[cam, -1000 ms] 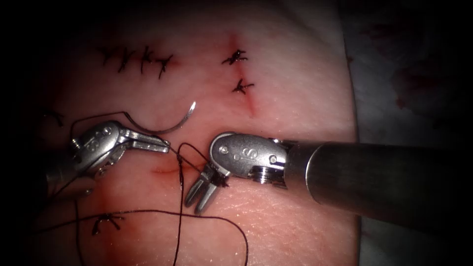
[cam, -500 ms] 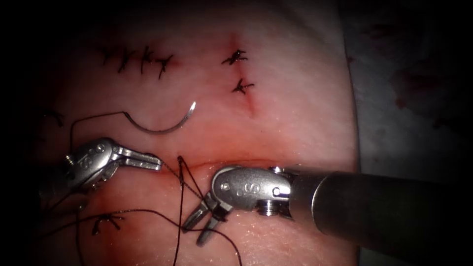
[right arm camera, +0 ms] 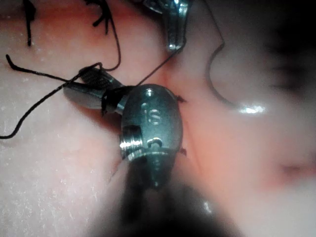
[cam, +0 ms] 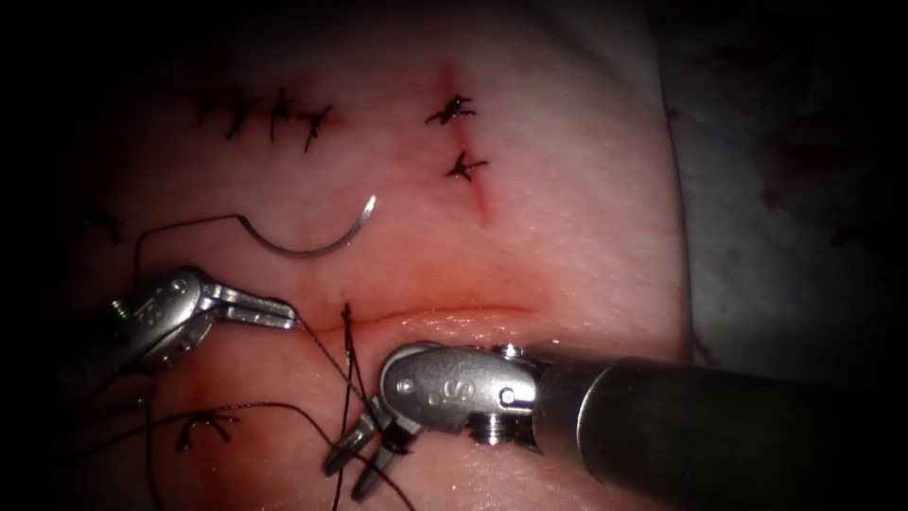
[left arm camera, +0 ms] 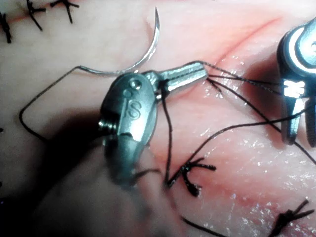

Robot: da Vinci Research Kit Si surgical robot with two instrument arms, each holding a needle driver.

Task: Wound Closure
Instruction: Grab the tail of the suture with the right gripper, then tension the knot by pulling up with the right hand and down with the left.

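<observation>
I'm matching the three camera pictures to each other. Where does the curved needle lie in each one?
Endoscope view: the curved steel needle lies free on the tissue, above the cut's left end.
Left wrist view: needle just beyond the left arm's tool.
Right wrist view: needle, past the left tool's tip.
Shared landmark: the left tool's tip, beside the needle everywhere.

A pale stained cloth (cam: 785,189) lies in dim light, darkness all around.

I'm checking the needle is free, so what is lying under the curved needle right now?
Under the needle is bare tissue, above the cut; it lies loose on the surface, in neither tool. Thread trails from its blunt end. No part of it looks buried.
</observation>
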